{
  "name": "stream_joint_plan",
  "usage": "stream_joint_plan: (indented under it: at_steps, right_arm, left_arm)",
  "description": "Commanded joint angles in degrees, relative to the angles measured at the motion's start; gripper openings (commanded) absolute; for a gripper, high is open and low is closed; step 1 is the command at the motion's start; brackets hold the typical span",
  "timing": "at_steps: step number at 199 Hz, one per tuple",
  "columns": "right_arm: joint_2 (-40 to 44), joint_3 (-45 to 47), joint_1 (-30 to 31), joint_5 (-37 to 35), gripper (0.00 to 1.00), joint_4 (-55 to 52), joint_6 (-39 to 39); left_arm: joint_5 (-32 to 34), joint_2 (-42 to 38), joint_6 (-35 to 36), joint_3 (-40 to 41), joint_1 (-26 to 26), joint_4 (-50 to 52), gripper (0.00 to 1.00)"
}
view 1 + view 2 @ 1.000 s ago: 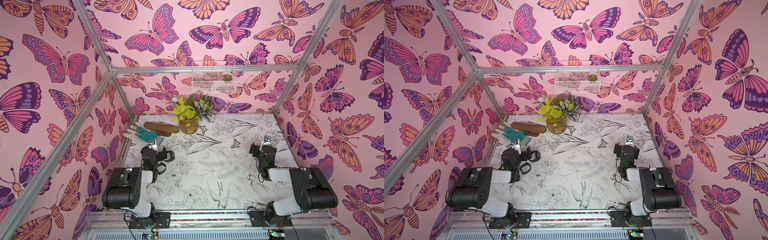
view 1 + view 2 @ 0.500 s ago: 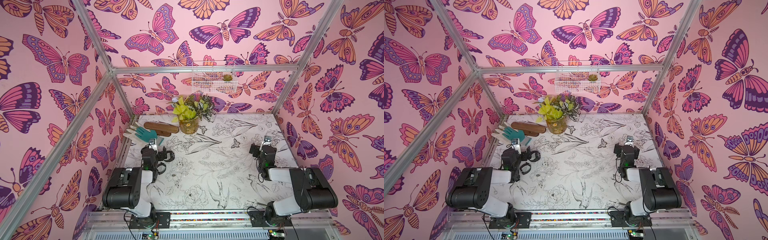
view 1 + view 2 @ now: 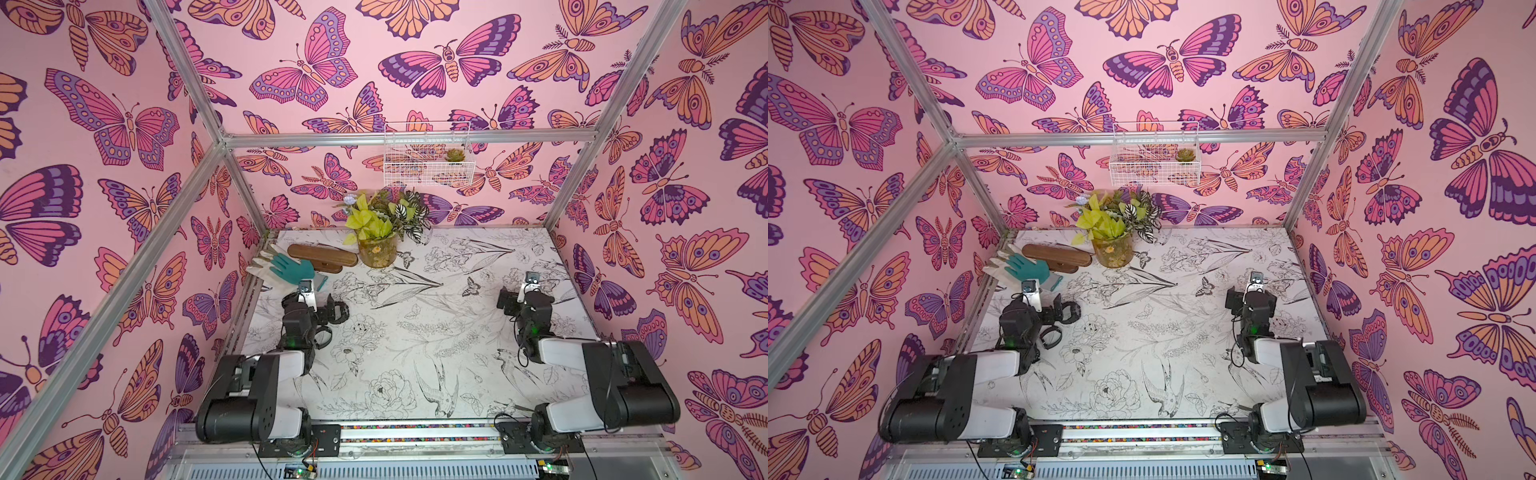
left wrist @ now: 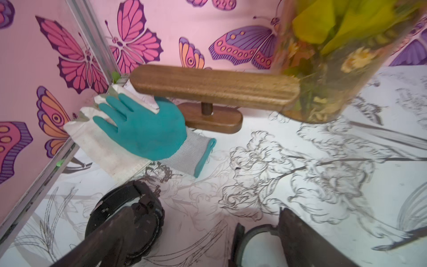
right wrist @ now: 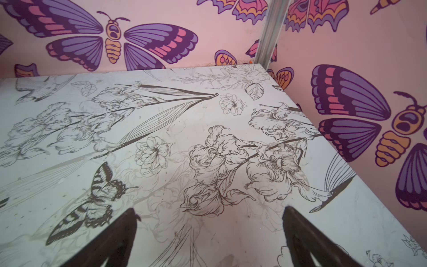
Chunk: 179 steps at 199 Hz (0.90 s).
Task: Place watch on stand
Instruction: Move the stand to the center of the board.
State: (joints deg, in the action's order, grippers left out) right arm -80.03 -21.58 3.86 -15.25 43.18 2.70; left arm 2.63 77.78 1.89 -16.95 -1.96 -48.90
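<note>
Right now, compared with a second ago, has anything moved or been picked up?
Only the arms shifted a little. The left tool and the right tool are both open, as before. The watch, the stand and the glove lie where they were.

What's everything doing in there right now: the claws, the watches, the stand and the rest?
Left claw: open, holding nothing.
Right claw: open, empty.
Black watch: lying on table beside left claw.
Second black watch: lying on table.
Stand: upright, bar bare.
Teal glove: flat, atop white glove.
Plant jar: upright.
Wire basket: hanging, small succulent inside.
</note>
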Motion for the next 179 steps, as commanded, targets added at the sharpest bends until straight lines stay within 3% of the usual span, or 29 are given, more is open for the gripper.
stream_joint_plan:
  at_steps: [1, 38, 63, 74, 86, 106, 120, 147, 179]
  right_arm:
    - [7.67, -1.22, 0.44, 2.43, 0.99, -7.07, -1.3]
    - [20.91, -1.81, 0.45, 3.37, 0.99, -17.37, 8.54]
    - [28.68, -5.77, 0.22, -7.29, 0.99, -36.74, 31.15]
    - [31.64, -6.76, 0.13, -8.17, 0.99, -44.45, 37.45]
    - [34.26, -5.77, -0.12, -6.1, 0.99, -45.9, 40.41]
    - [36.38, -5.76, -0.61, 1.93, 0.99, -46.08, 39.68]
    - [35.7, -7.31, -0.6, 6.59, 0.99, -48.18, 38.8]
    - [31.97, -9.62, -0.52, 16.41, 0.99, -49.76, 34.71]
    - [29.47, -11.05, 0.31, 18.02, 0.99, -53.31, 31.29]
  left_arm:
    - [1.42, -7.25, 1.24, -0.4, -2.52, 8.07, 0.99]
    - [13.64, -19.65, -1.89, -5.01, -12.23, 23.33, 0.99]
    - [17.15, -25.63, -18.21, -9.74, -12.28, 36.87, 0.99]
    - [20.5, -26.39, -27.38, -11.62, -12.05, 43.43, 0.99]
    - [20.78, -26.45, -34.97, -11.28, -11.38, 47.37, 0.99]
    - [13.84, -25.31, -34.69, -8.48, -8.77, 41.51, 0.99]
    - [11.33, -22.18, -36.52, -10.42, -6.99, 42.87, 0.99]
    - [10.83, -11.07, -40.22, -23.02, -6.72, 54.84, 0.99]
    - [11.3, 3.29, -45.99, -37.32, -6.72, 65.56, 0.99]
